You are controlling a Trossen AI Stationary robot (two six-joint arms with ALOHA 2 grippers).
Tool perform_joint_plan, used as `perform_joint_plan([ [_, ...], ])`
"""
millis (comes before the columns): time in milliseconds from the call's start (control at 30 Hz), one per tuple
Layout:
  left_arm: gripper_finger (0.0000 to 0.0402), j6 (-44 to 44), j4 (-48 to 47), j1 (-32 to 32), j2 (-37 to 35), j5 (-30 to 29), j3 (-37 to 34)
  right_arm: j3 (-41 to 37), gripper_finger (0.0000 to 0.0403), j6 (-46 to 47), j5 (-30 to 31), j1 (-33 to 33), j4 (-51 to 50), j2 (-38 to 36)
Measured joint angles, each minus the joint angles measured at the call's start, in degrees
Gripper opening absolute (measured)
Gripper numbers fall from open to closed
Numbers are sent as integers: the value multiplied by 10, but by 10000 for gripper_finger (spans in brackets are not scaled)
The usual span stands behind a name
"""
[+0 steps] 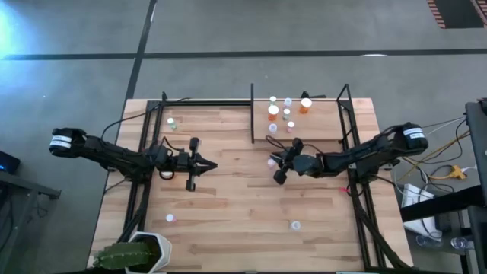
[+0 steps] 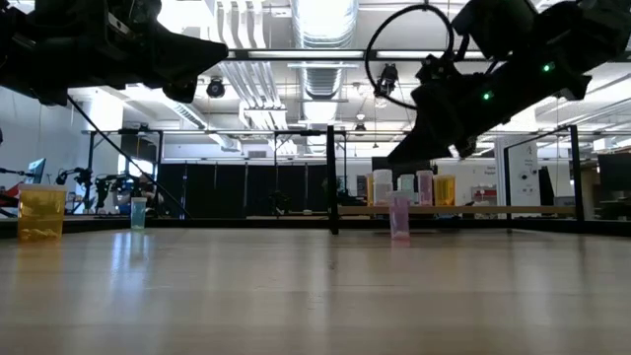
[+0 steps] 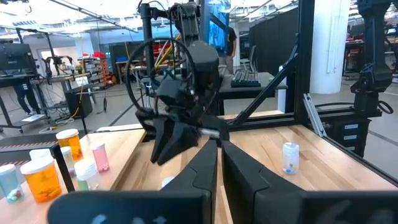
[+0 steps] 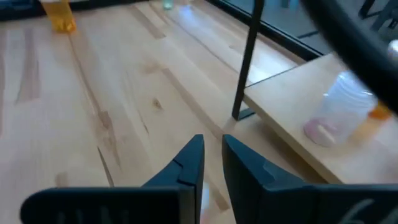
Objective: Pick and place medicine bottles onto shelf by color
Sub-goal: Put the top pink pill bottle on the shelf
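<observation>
Seven medicine bottles (orange, clear, pinkish) are grouped on the shelf at the table's far edge. The right gripper is held beside it, fingers nearly together, empty. The left gripper is pressed shut mid-table.

No readable text, labels, brands or numbers on anything in view
</observation>
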Motion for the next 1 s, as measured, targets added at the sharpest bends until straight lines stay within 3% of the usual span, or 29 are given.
perform_joint_plan([
  [167,6,-8,-1,0,0,0,0,0,74,26,-1,14,-73,-34],
  [467,6,-10,-1,0,0,0,0,-1,223,54,0,28,-73,23],
  [633,6,-10,-1,0,0,0,0,7,278,40,0,22,-46,72],
  [800,6,-10,-1,0,0,0,0,34,288,23,4,9,-38,111],
  [1000,6,-10,-3,0,0,0,0,56,233,18,5,-8,-40,142],
])
